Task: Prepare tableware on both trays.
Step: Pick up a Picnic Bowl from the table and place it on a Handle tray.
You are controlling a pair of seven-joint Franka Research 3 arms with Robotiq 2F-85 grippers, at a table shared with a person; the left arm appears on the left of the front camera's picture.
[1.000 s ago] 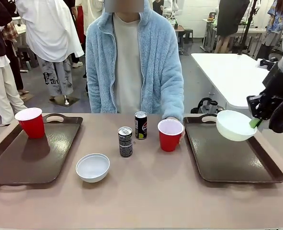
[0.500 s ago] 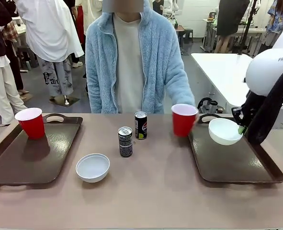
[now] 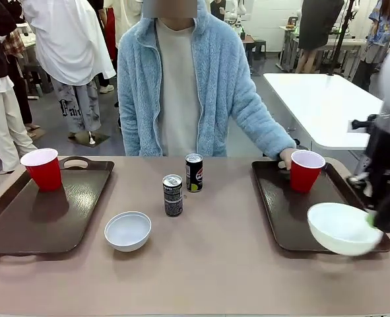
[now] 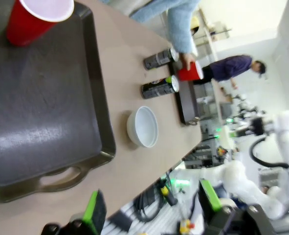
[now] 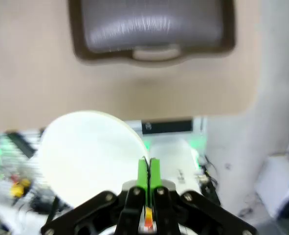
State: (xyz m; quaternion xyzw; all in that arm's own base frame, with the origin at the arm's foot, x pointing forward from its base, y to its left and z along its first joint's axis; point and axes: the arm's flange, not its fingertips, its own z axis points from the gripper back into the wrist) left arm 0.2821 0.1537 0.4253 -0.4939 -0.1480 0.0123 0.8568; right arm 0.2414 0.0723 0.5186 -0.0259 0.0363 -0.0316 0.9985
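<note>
My right gripper (image 3: 371,220) is shut on the rim of a white bowl (image 3: 342,228), holding it over the near right corner of the right tray (image 3: 282,211). In the right wrist view its green pads (image 5: 147,175) pinch the bowl (image 5: 88,155) edge, with the tray (image 5: 151,34) beyond. A person's hand holds a red cup (image 3: 305,170) at that tray's far end. The left tray (image 3: 23,224) carries another red cup (image 3: 43,168). A second white bowl (image 3: 127,230) and two dark cans (image 3: 173,195) (image 3: 194,172) stand on the table between the trays. My left gripper (image 4: 151,205) hangs open off the near side of the left tray (image 4: 41,112).
The person in a light blue fleece stands at the far side of the table, one arm reaching over to the right tray. A white table stands behind on the right. Bare tabletop lies along the near edge.
The person has lifted the red cup from the table and set it on the right tray's far end. My right gripper has carried the bowl down and nearer, to the tray's near right corner.
</note>
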